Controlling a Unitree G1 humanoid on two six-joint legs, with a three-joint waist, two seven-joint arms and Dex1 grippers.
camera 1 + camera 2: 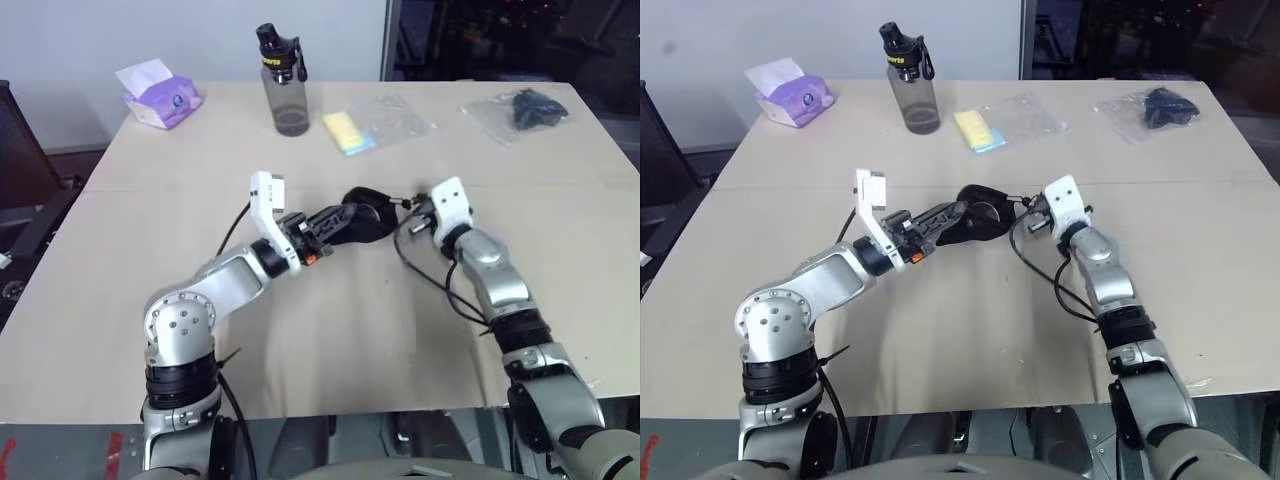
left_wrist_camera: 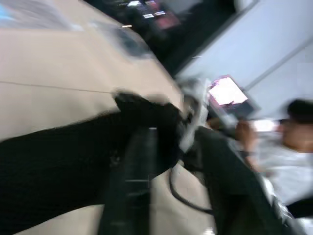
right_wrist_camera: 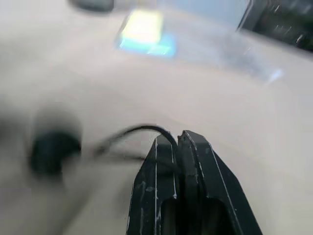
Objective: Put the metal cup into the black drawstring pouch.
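Pouch [image 1: 980, 222] and cord [image 3: 139, 131] are the things being handled at this moment; the black drawstring pouch is held up over the middle of the worktop [image 1: 940, 340] at the tips of the left gripper [image 1: 952, 214]. How wide the left fingers stand cannot be told, since the black fabric hides them. The right gripper [image 3: 177, 139] is seen clenched on the thin cord at the pouch's mouth, the two fingers pressed together with the cord looping out between them.

No metal cup can be made out on the worktop, and the pouch looks rounded and full, so the cup is judged to be inside already, though that cannot be confirmed through the fabric. What is left, by this reading, is drawing the mouth closed and setting the pouch down. A grey bottle [image 1: 910, 85] and a tissue pack [image 1: 790, 95] stand well apart at the far edge.
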